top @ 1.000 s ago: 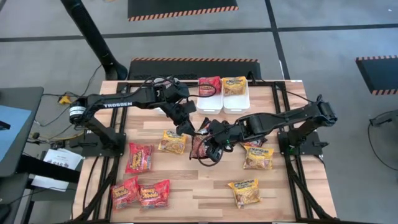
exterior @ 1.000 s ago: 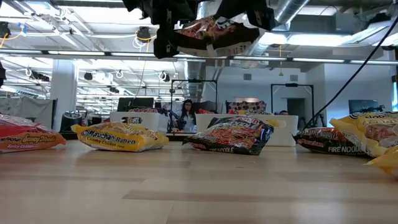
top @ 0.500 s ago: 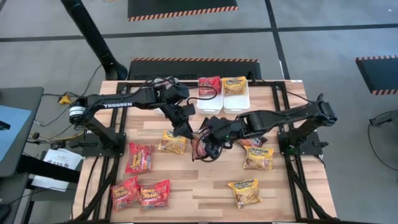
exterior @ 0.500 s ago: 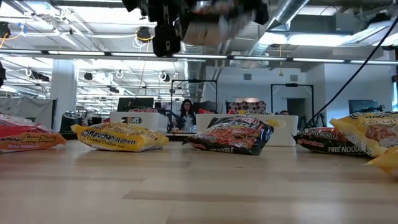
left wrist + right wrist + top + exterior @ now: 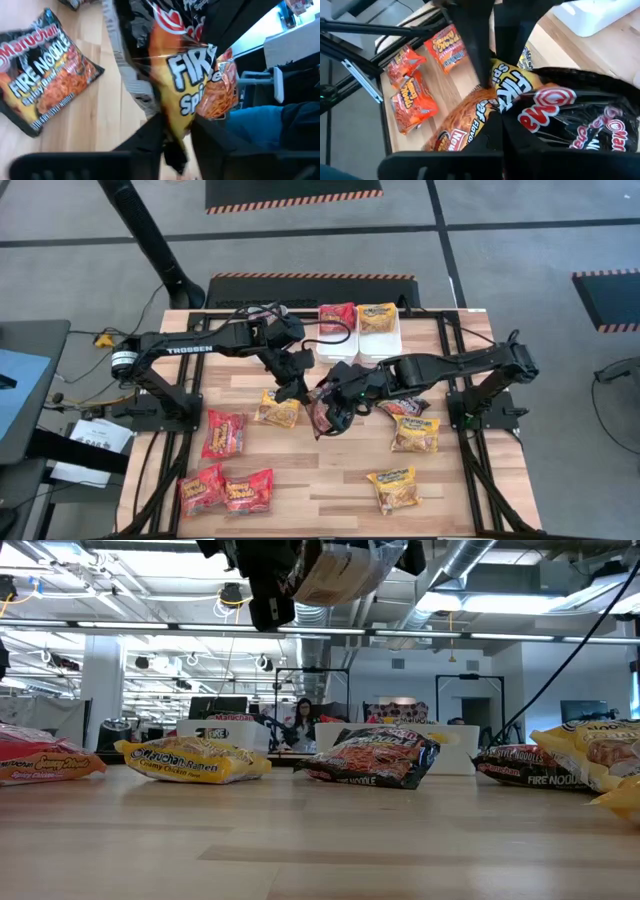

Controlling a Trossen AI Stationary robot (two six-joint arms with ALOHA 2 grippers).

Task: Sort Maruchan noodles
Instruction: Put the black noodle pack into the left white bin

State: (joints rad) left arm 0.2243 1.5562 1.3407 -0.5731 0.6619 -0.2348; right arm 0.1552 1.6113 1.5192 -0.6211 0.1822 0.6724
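Observation:
A dark Maruchan noodle packet [image 5: 322, 418] with a yellow and orange front hangs above the middle of the table, and both grippers are shut on it. My left gripper [image 5: 300, 392] is at its left end, my right gripper [image 5: 335, 402] at its right end. In the low view the packet [image 5: 335, 570] hangs tilted high above the board. Other red, yellow and dark packets lie flat on the table, among them a yellow one [image 5: 278, 410] and a dark one [image 5: 405, 408]. My left gripper pinches the packet's yellow printed end [image 5: 179, 117] between its two fingers, coming at it slanting down from the table's left. The packet is lifted clear. My right gripper pinches the packet's opposite edge [image 5: 482, 112] between its fingers, slanting down from the table's right. The crinkled packet spans the gap to my left gripper, clear of the table.
Three white bins [image 5: 340, 345] [image 5: 378, 340] stand at the far edge, one with a red packet, one with a yellow one, one with a dark one. Red packets [image 5: 224, 432] [image 5: 228, 490] lie near left, yellow ones [image 5: 415, 433] [image 5: 393, 488] near right. Bare board lies at the near middle.
My left gripper, open beside the packet a second ago, has rolled a little and shut on the packet's end. My right gripper has carried the packet slightly up and toward my left gripper. The packet has tipped from roughly level to tilted.

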